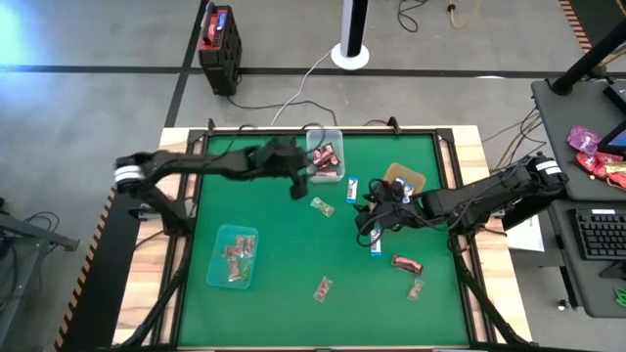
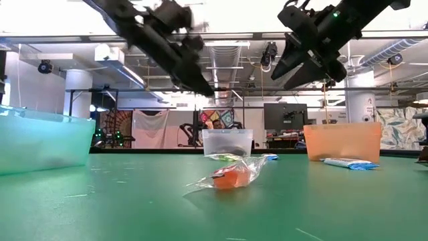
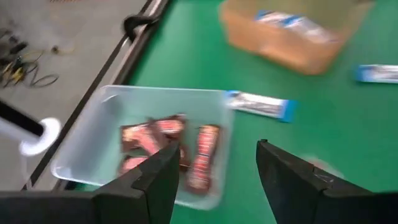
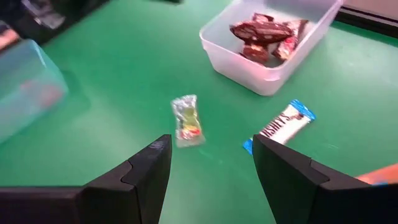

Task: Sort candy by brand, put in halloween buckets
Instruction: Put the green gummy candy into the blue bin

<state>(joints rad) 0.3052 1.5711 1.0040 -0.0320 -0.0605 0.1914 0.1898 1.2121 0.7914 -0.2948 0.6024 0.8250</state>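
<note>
Upper centre of the high view, the left gripper (image 1: 299,184) hangs by the clear tub (image 1: 327,156), fingers spread and empty, likely having dropped candy; the right gripper (image 1: 376,217), also wide and empty, hovers mid-tabletop.

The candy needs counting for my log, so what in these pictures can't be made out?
- Clear tub, high view: the left end effector covers its edge; the dark red bars overlap, so no count.
- Brown tray, high view: the right arm hides part; left wrist view blurs its contents.
- Teal tub, low view: cut by the edge, its wall clouds the contents.
- Wrapper print: only partly legible at best.
</note>
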